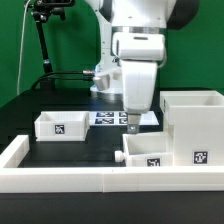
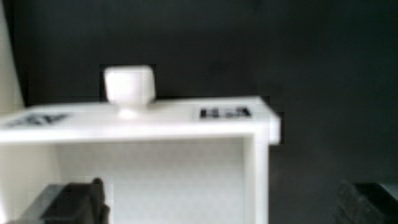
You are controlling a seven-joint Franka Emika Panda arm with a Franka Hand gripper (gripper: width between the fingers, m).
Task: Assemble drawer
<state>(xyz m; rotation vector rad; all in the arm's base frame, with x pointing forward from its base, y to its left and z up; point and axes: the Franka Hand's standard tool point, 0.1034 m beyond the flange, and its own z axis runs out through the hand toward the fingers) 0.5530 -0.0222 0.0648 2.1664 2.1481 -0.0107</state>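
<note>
A small white tray with a round knob (image 1: 150, 150) lies at the front, next to the tall hollow box housing (image 1: 195, 122) at the exterior view's right. A second tagged tray (image 1: 60, 125) sits at the left. My gripper (image 1: 133, 126) hangs just above the knobbed tray. In the wrist view the tray (image 2: 151, 150) fills the lower left, with its knob (image 2: 128, 85) and two tags on the front face. My gripper (image 2: 222, 205) is open and empty. One dark finger (image 2: 71, 205) is over the tray's inside, the other over the black table beyond a side wall.
The marker board (image 1: 108, 118) lies flat behind my gripper. A long low white wall (image 1: 60, 172) edges the table's front. A black stand (image 1: 42, 45) rises at the back left. The table is black.
</note>
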